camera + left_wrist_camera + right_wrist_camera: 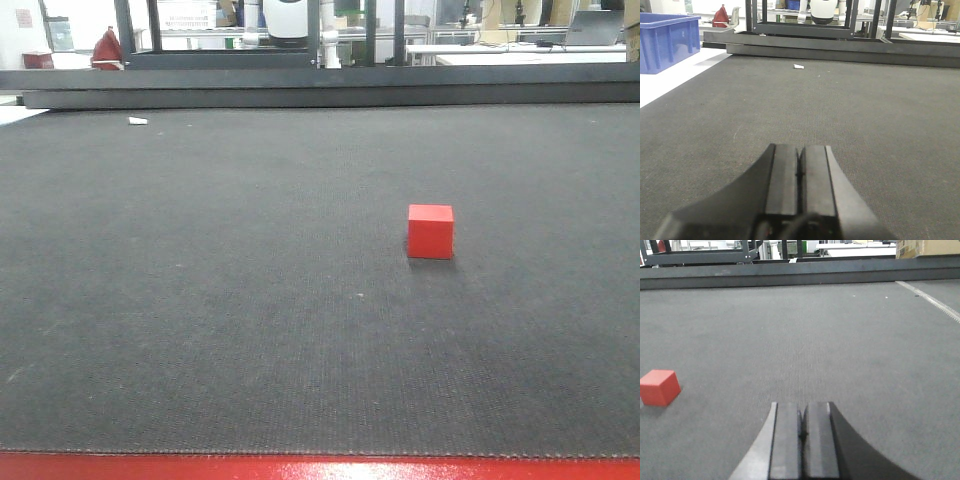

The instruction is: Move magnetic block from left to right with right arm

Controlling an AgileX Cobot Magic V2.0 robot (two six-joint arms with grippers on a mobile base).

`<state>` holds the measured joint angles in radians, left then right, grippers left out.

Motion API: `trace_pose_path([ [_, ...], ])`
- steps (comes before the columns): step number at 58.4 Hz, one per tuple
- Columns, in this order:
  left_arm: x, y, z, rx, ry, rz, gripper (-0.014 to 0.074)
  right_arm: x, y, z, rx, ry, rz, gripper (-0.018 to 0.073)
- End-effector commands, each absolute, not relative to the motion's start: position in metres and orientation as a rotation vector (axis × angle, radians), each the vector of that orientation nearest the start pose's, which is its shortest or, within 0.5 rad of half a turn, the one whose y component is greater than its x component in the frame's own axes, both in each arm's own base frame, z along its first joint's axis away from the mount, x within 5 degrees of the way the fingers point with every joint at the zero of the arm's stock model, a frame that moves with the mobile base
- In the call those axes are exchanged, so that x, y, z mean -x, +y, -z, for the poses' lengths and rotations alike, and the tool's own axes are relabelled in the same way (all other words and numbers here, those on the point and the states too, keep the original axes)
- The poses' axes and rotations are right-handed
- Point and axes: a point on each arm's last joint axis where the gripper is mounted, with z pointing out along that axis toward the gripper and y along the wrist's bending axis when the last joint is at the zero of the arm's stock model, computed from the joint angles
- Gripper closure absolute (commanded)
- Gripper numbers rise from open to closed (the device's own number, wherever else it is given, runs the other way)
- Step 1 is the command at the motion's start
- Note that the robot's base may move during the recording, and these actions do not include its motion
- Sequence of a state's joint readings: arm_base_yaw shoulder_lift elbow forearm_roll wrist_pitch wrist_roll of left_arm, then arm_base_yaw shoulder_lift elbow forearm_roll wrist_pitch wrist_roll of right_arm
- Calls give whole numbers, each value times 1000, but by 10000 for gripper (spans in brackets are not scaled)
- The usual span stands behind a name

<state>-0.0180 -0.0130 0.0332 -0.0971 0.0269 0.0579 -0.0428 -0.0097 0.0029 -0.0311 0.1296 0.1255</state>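
**Block** [430,231]: red cube, resting flat on the mat [200,300], right of centre in the front view, alone, nothing touching it.

**Right gripper** [803,432]: jaws pressed together, empty; the block lies well to its left, low in the wrist view.

**Left gripper** [800,172]: jaws together, empty.

**Step, as judged:** approach. Open the jaws wide first, swing left, then square the pads to two opposite faces before descending.

**Orientation:** a cube, so no long axis. One face meets the front view nearly squarely. From the right wrist it sits turned, a vertical edge nearest.
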Motion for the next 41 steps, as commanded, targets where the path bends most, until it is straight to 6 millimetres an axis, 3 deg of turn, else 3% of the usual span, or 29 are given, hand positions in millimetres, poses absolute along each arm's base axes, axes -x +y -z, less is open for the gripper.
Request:
trace_pose_path([
  [1,-55,-1,-206,24,1442,55,722,-47,-2,-247,-93,1423,-26,503],
  [10,-55,-1,-206,24,1442,55,722,-46,-3,-294,-101,1476,-22,501],
  [18,-55,-1,-206,24,1442,55,722,-64,-4,-321,-104,1537,-23,461],
  [22,-55,-1,-206,24,1442,55,722,-78,-4,-326,-107,1598,-22,377],
  [34,-55,-1,-206,24,1442,55,722,-128,-7,-337,-119,1796,-14,1],
  [41,-55,-1,-206,24,1442,55,722,-156,-3,-342,-98,1928,-32,-74],
])
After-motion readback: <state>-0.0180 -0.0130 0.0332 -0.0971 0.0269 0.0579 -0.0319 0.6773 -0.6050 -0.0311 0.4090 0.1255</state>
